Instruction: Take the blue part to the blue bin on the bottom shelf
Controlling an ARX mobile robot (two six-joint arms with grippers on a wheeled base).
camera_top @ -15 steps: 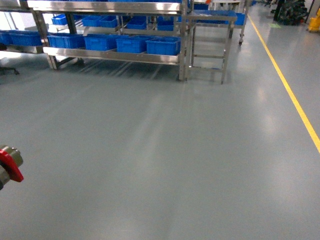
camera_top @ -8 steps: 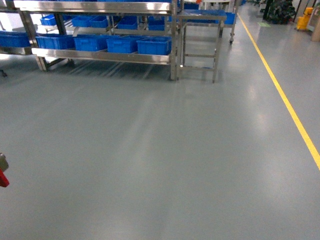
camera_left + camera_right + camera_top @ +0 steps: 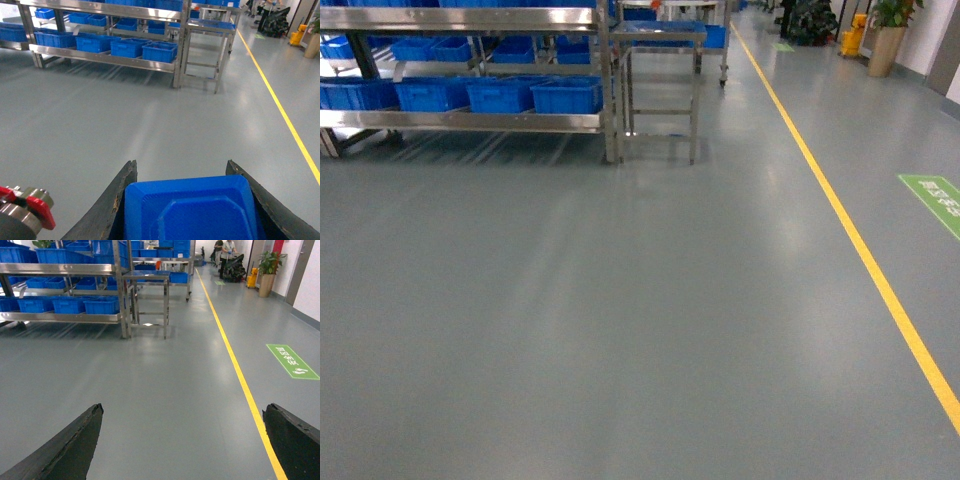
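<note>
- We see the bottom shelf [image 3: 470, 121] of the steel rack [image 3: 605, 80] carrying a row of blue bins [image 3: 565, 95].
- The rack stands on grey floor [image 3: 620, 300] with a yellow line [image 3: 860, 250].

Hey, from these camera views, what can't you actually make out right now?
- Blue part: left wrist view, cut off by the bottom edge between the left gripper's fingers; its full shape is unknown.
- Bins on the bottom shelf: too far in all views to see contents or tell which is the target.
- Right gripper: only fingertips show, wide apart, nothing between.
- Head view: both grippers out of frame.
</note>
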